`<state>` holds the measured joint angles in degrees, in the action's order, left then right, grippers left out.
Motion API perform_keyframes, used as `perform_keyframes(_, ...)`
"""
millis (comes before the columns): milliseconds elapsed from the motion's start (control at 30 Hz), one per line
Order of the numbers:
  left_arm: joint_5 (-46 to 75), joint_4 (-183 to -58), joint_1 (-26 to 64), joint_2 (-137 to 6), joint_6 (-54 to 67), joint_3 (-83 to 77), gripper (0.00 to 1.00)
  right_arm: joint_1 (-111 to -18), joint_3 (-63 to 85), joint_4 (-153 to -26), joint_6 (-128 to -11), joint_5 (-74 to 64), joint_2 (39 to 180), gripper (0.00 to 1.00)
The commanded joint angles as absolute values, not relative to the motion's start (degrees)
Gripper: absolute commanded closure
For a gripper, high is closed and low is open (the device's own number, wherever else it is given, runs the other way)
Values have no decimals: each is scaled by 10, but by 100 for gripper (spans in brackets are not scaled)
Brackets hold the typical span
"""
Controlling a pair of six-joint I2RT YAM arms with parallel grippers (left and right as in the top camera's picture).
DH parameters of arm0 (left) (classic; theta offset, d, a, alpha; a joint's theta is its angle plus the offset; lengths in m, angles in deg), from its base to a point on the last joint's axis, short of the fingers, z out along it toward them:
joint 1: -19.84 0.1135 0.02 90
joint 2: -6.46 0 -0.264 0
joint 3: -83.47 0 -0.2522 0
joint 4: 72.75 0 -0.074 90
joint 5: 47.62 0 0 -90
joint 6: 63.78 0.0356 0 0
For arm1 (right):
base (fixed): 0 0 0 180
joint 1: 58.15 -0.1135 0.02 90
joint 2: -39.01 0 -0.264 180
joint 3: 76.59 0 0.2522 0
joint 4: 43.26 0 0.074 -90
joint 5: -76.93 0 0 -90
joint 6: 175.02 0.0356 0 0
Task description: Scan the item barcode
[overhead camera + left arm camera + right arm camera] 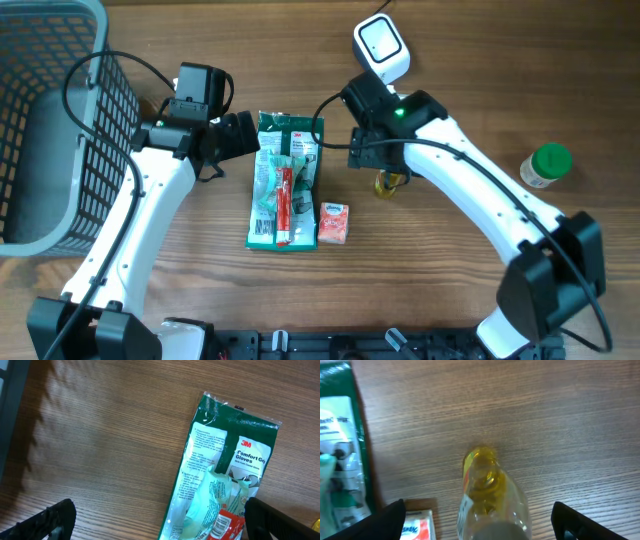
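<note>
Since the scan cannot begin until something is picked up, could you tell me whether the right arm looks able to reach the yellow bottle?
Probably yes: its fingers stand open on either side of the bottle, with nothing between them and it.

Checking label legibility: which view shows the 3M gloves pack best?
Left wrist: the 3M gloves pack fills much of the frame, brand text readable. Overhead shows it whole but small, partly under another packet. Right wrist catches only its edge.
</note>
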<state>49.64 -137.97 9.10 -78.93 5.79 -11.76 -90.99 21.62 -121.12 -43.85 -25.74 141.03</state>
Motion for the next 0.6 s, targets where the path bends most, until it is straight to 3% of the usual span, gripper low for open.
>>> perform_keyframes(0,502,-1380,94,-784,65,-109,0,-909,210,-1212,-430,-261,1427,13)
perform_keyframes(333,502,-1380,94,-784,65,-109,0,-909,210,-1213,-461,-261,1427,37)
perform_keyframes(567,502,-1380,94,-784,65,-109,0,-909,210,-1224,-465,-261,1427,39)
